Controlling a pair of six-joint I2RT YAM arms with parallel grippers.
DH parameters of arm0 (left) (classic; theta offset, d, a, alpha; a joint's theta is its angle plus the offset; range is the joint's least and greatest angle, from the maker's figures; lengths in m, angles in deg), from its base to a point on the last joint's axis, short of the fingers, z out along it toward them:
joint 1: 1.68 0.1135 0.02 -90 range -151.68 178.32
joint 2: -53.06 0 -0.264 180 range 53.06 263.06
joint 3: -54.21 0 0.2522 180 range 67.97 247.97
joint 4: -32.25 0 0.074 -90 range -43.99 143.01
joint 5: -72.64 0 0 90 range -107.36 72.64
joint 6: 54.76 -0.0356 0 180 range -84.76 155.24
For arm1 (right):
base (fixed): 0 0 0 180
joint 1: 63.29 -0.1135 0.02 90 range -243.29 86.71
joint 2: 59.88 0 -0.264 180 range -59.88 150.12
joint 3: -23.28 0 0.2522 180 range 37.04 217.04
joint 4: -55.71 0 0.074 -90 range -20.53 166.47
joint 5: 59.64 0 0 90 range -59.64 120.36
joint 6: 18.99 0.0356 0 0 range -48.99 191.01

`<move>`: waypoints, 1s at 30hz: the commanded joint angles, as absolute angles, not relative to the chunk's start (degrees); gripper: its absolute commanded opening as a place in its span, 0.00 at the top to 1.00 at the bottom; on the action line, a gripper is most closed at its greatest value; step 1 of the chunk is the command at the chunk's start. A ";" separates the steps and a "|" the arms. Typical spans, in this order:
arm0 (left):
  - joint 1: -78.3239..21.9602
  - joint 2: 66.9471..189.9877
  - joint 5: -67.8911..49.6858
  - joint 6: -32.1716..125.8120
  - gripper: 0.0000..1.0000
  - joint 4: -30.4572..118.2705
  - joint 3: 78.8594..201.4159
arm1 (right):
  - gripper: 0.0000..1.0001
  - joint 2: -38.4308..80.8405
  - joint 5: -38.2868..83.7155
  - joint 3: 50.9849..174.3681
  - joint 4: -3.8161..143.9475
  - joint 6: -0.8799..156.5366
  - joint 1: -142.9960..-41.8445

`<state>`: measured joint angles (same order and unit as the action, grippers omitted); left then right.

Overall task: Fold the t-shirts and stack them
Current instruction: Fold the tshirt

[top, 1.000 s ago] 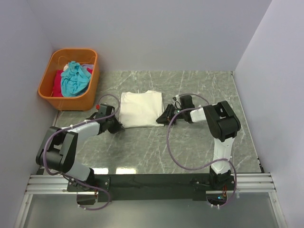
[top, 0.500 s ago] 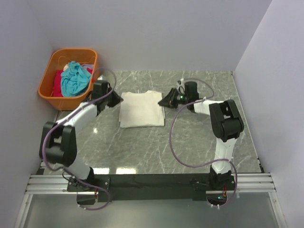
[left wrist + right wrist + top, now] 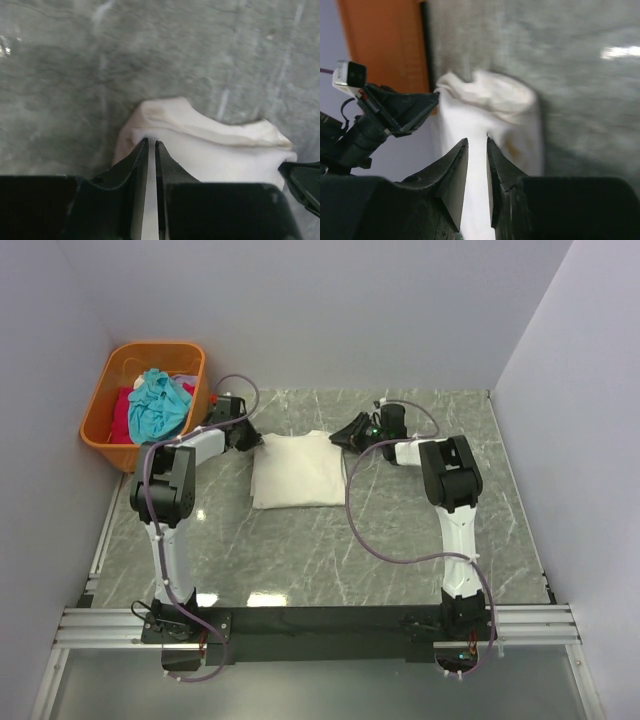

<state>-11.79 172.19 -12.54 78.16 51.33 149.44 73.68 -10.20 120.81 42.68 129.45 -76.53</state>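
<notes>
T-shirt (image 3: 298, 472), cream, folded near-square, lies slightly longer left-to-right.

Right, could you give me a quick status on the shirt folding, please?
Left claw, right claw: jaws nearly closed at far corners of cream cotton t-shirt, grip unclear. Shirt folded flat on marble table. Orange plastic basket sits apart.

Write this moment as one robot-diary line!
left tool: at far left corner of cream shirt | right tool: far right corner | basket: teal shirt on top

Lab booth: blank walls (image 3: 300, 310), marbled table (image 3: 400, 530)
</notes>
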 commanded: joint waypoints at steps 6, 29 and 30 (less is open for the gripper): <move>-9.24 174.79 -11.39 78.92 0.82 52.16 151.99 | 0.71 71.89 -5.77 119.84 44.41 128.51 -74.81; -11.88 116.19 -33.44 67.50 0.01 68.59 127.92 | 0.36 48.76 4.95 106.30 75.27 102.30 -78.49; -11.96 114.08 -34.49 66.28 0.01 68.51 125.47 | 0.36 49.19 5.22 106.39 75.71 102.39 -78.85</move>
